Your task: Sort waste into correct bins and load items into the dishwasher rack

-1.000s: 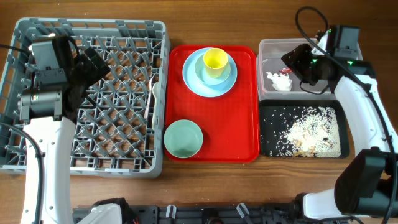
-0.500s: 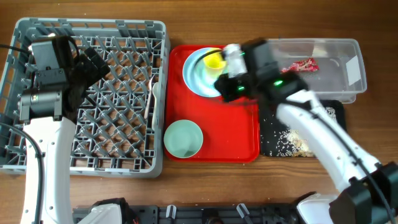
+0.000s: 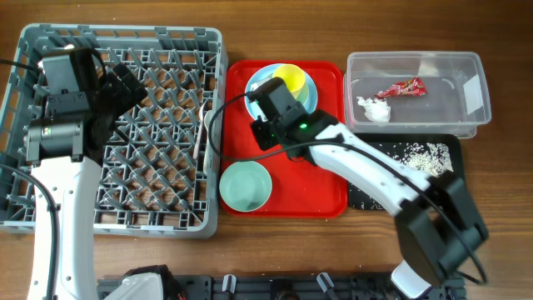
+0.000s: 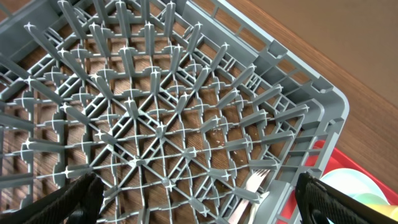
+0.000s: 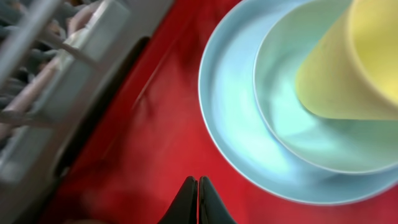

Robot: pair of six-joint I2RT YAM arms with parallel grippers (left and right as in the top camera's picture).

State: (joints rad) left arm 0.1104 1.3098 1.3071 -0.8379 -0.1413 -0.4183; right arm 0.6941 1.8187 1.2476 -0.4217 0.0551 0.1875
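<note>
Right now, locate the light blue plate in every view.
Overhead: light blue plate at top centre, partly hidden.
Left wrist: bottom-right corner, beyond the dishwasher rack's rim.
Right wrist: upper right, under a light blue bowl and yellow cup.
Shared landmark: the red tray beneath it.
</note>
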